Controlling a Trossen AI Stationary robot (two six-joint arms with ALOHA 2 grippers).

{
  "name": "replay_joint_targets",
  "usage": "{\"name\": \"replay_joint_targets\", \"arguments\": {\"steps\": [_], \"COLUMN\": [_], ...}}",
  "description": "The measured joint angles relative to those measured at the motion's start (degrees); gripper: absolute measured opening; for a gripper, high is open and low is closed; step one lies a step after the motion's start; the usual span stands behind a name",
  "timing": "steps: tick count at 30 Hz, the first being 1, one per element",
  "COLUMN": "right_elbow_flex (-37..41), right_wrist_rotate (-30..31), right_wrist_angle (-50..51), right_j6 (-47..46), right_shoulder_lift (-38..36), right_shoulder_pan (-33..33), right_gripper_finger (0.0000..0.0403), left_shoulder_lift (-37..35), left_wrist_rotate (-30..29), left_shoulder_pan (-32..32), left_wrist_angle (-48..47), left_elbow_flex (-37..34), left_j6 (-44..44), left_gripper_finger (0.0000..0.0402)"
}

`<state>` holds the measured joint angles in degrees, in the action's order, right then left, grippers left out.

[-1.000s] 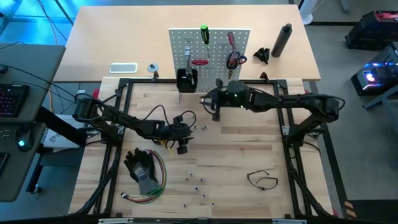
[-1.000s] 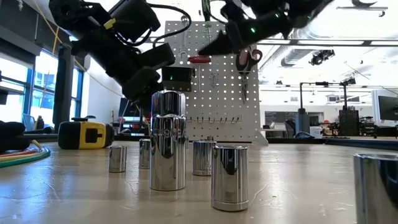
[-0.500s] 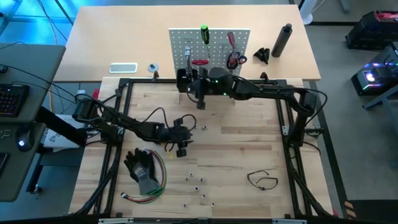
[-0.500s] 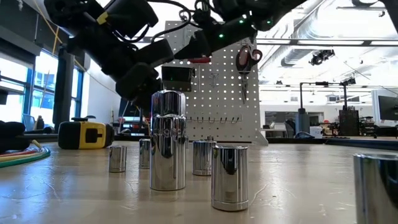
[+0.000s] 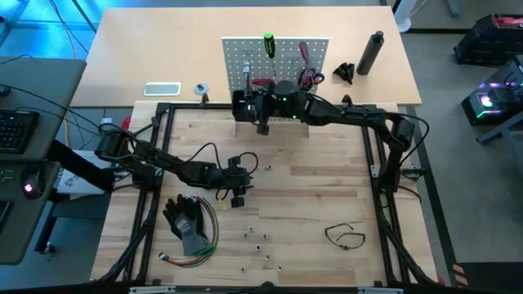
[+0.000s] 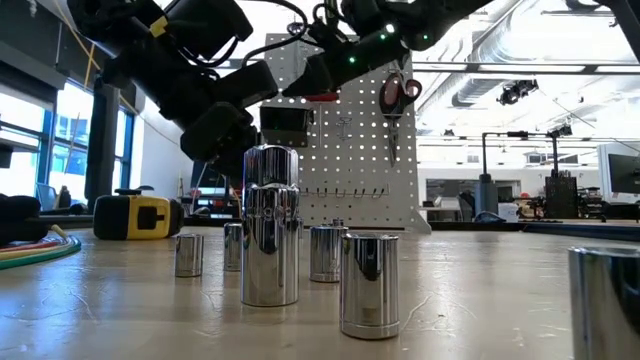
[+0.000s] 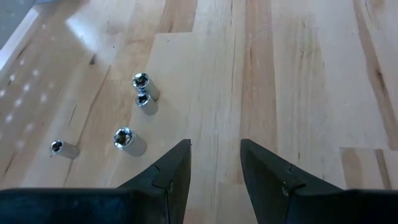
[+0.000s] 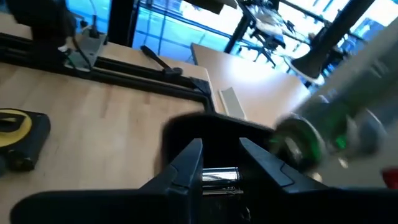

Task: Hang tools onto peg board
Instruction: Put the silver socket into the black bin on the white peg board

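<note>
The white peg board (image 5: 282,51) stands at the table's far side. A green screwdriver (image 5: 268,43), a red screwdriver (image 5: 303,53), red pliers (image 5: 261,82) and scissors (image 5: 309,78) hang on it, and a black bin (image 5: 243,104) sits at its foot. My right gripper (image 5: 262,125) hovers at the bin (image 8: 205,134), shut on a small chrome socket (image 8: 219,176). My left gripper (image 5: 238,194) stands open low over the table's middle, nothing between its fingers (image 7: 214,163). Several sockets (image 7: 142,90) lie on the wood beyond it. My right gripper pinches the chrome socket (image 8: 219,176) between its two fingers (image 8: 189,167). The socket lies crosswise in the gap. The fingers reach in from the table's right, slanting slightly down. The socket is lifted clear, in front of the black bin.
Black gloves (image 5: 186,219) and coloured wires (image 5: 211,233) lie near left, a thin black loop (image 5: 345,237) near right, loose sockets (image 5: 260,239) near the front. A yellow tape measure (image 6: 135,215) sits on the table. A black bottle (image 5: 372,53) stands beyond the frame.
My right gripper has swung toward the table's left and far edge with the socket, from the open table in front of the peg board to the black bin, most of it in the first half second.
</note>
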<state>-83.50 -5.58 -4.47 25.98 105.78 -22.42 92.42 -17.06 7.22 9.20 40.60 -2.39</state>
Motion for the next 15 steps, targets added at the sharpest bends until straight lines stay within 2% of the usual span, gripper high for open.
{"name": "replay_joint_targets", "arguments": {"steps": [5,15], "right_elbow_flex": [0.0,0.0], "right_wrist_rotate": [-0.66,-0.77], "right_wrist_angle": [0.46,2.69], "right_j6": [-0.48,-1.66], "right_shoulder_lift": [0.0,-0.04], "right_shoulder_pan": [-1.34,-1.58], "right_gripper_finger": [0.0093,0.0167], "left_shoulder_lift": [0.0,0.0], "left_wrist_rotate": [-0.02,-0.04], "left_shoulder_pan": [0.0,0.0], "left_wrist_angle": [0.1,0.62], "left_elbow_flex": [0.0,0.0], "left_j6": [-0.31,-0.57], "left_gripper_finger": [0.0133,0.0133]}}
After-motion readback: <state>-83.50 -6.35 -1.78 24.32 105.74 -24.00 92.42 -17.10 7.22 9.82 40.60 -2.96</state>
